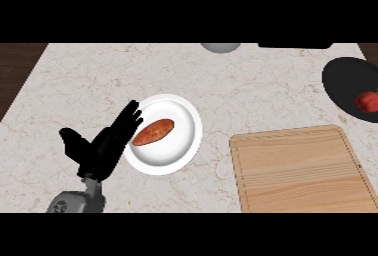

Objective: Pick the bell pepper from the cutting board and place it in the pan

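1. Head view: a pale marble counter [258, 90] with dark wood floor at the corners; no writing is readable
2. The red bell pepper [367, 101] lies in the black pan [345, 82], beyond the bare cutting board [299, 170]
3. The left hand [103, 145], fingers straight and released, overlaps a white plate [181, 150] holding an orange-brown food item [153, 131]

No text, label, brand, number or sign can be read on anything here.

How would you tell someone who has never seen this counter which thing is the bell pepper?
Start at the wooden cutting board at the counter's right. Beyond its far right corner a black pan runs off the edge. The bell pepper is the small red lump inside it, rounder and redder than the orange-brown oblong food on the white plate.
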### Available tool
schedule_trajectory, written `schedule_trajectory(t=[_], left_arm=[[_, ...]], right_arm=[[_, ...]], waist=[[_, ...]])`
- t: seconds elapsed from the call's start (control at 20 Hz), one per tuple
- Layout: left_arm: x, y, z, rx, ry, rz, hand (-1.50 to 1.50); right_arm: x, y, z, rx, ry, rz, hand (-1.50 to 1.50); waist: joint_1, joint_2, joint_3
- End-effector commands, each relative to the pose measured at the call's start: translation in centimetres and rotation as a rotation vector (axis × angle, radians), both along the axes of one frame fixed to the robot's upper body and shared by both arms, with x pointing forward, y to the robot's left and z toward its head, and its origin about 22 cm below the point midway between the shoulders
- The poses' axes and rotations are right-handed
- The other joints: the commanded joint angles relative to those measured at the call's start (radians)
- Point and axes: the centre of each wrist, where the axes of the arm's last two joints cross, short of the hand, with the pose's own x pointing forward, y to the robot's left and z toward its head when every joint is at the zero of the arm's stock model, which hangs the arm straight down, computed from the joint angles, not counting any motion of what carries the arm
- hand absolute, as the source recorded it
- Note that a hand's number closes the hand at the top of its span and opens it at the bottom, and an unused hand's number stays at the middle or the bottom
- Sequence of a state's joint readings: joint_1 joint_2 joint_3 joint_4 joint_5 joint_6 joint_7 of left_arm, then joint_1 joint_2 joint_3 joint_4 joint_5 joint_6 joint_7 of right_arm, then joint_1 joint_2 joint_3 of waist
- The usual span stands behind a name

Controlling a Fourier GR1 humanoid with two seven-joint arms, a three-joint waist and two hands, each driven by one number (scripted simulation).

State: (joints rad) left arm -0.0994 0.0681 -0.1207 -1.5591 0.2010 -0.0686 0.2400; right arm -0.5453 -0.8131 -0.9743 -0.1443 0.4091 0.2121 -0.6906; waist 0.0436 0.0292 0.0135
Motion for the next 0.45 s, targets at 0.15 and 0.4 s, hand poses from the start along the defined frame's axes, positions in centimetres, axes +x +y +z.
schedule_trajectory(t=[0.15,0.4], left_arm=[[0.0,0.2,-0.4,0.011,0.005,0.008,0.0],[-0.1,0.8,0.3,-0.006,0.007,0.013,0.0]], right_arm=[[-2.5,-1.3,-0.3,-0.006,-0.006,0.072,-1.5],[-3.8,-1.6,-1.1,0.003,0.001,0.095,-1.5]], waist=[[0.004,-0.003,-0.001],[0.002,-0.009,-0.002]])
